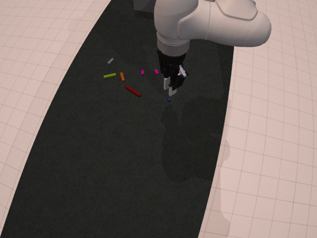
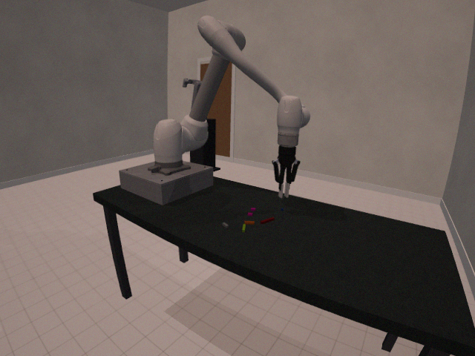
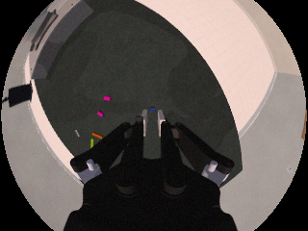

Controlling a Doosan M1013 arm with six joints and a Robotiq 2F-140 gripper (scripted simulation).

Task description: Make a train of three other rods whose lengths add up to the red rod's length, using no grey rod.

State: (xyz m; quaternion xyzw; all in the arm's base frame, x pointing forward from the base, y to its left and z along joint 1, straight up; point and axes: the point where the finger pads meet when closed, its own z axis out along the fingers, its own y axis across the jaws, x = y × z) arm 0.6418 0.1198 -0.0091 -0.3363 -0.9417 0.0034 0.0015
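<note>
My gripper hangs above the dark table with its fingers drawn nearly together and nothing between them. The small blue rod lies on the table just below and in front of the fingertips, apart from them. It also shows in the wrist view, just beyond the fingertips. The red rod lies flat to the left. Beyond it are the orange rod, the lime rod and two magenta rods. No two rods touch.
A grey rod lies farthest left and back. The robot's grey base block stands at the table's far end. The table's right edge runs close to the gripper's right.
</note>
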